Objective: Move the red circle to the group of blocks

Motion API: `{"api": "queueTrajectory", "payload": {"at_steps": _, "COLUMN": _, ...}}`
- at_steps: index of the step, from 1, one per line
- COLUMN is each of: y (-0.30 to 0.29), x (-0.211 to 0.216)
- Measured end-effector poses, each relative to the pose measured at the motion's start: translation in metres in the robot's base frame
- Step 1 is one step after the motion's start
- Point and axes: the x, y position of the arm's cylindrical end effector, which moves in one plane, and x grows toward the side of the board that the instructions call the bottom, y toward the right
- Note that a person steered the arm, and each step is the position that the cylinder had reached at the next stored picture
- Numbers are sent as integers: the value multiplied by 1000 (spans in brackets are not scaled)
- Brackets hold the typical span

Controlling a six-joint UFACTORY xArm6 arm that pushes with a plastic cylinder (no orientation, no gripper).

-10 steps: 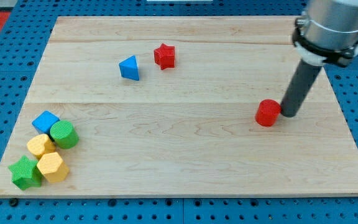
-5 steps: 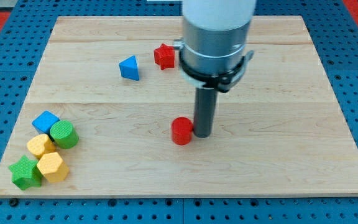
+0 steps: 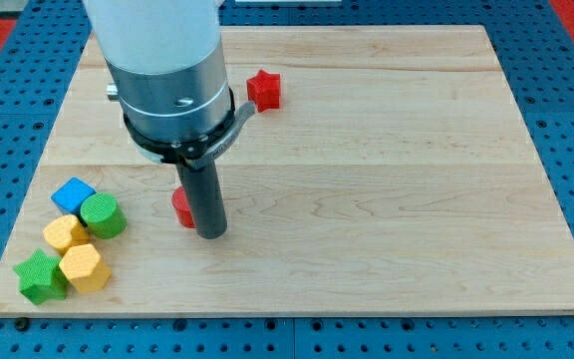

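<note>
Wooden board (image 3: 387, 199) on blue pegboard | my tip (image 3: 211, 233) is a bare rod, nothing gripped, touching red circle (image 3: 180, 205) on its right | group at lower left, near: blue cube (image 3: 72, 193), green cylinder (image 3: 102, 214), two yellow blocks (image 3: 64, 233), green star (image 3: 40, 277) | red star (image 3: 263, 89) up top

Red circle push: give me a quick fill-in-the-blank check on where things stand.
1. My tip sits against the view's ____ side of the red circle block.
2. The green cylinder block touches the ____ cube block.
3. The red star block lies toward the view's ____.

Missing words: right; blue; top
</note>
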Motion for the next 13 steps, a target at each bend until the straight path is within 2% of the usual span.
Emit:
{"api": "queueTrajectory", "payload": {"at_steps": 2, "y": -5, "x": -32}}
{"api": "queueTrajectory", "payload": {"at_steps": 3, "y": 6, "x": -61}}
{"api": "queueTrajectory", "payload": {"at_steps": 4, "y": -2, "x": -94}}
{"api": "queueTrajectory", "payload": {"at_steps": 5, "y": -33, "x": -95}}
{"api": "queueTrajectory", "payload": {"at_steps": 9, "y": -40, "x": -33}}
{"api": "queueTrajectory", "payload": {"at_steps": 11, "y": 40, "x": -32}}
{"api": "queueTrajectory", "payload": {"at_steps": 13, "y": 44, "x": -6}}
